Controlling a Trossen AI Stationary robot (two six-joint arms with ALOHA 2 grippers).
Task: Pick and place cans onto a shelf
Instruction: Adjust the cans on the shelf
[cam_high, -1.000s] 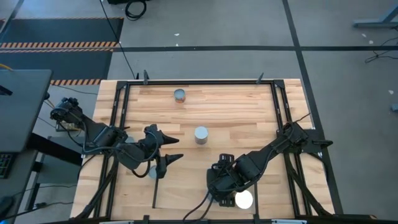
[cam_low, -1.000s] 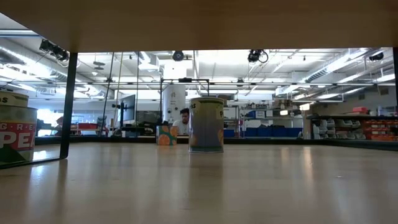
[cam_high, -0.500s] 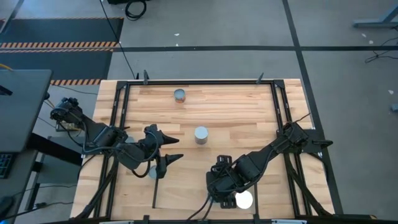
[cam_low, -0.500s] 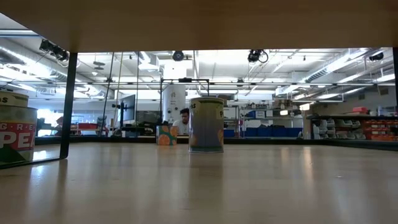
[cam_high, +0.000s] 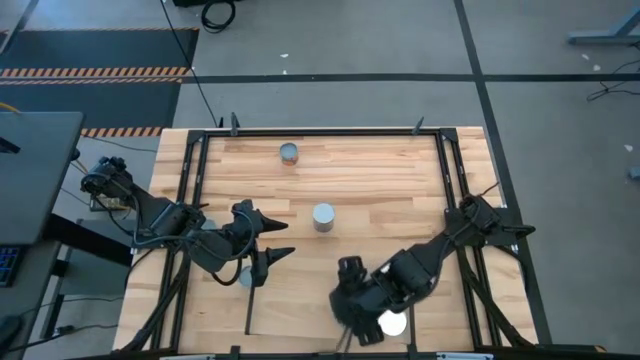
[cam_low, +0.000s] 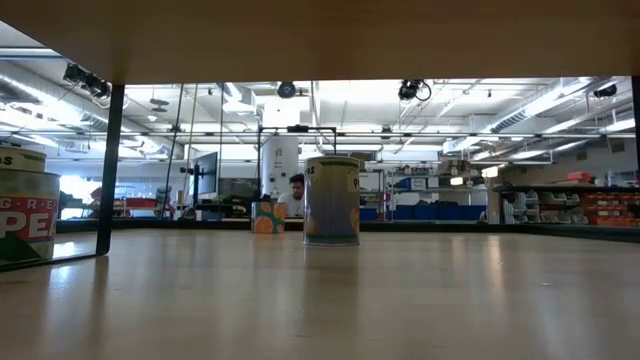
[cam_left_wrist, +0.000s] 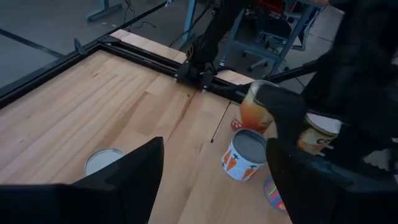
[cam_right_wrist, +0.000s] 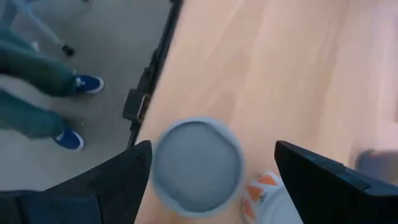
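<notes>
The right hand (cam_high: 357, 322) hangs high over the near edge of the tabletop (cam_high: 380, 180), its two fingers (cam_right_wrist: 112, 180) spread wide apart with nothing between them. Directly ahead of it, in its wrist view, a grey-topped can (cam_right_wrist: 198, 165) shows between the spread fingers without touching either, and a can with an orange and white label (cam_right_wrist: 264, 196) sits just beside that one. From above, a bright white can top (cam_high: 392, 321) shows just beside this hand, on the arm's side.

The left hand (cam_high: 272, 240) waits near the left side of the tabletop, fingers (cam_left_wrist: 134, 171) apart and empty. A can (cam_high: 243, 277) lies just behind it, partly under the arm. Ahead of it stands a grey can (cam_high: 323, 216) at mid-table, and well beyond that another can (cam_high: 289, 153) near the far edge. Its wrist view shows a flat grey can top (cam_left_wrist: 103, 160) close by and a carrot-labelled can (cam_left_wrist: 243, 154) near the right arm.

I cannot tell where the shelf is.
</notes>
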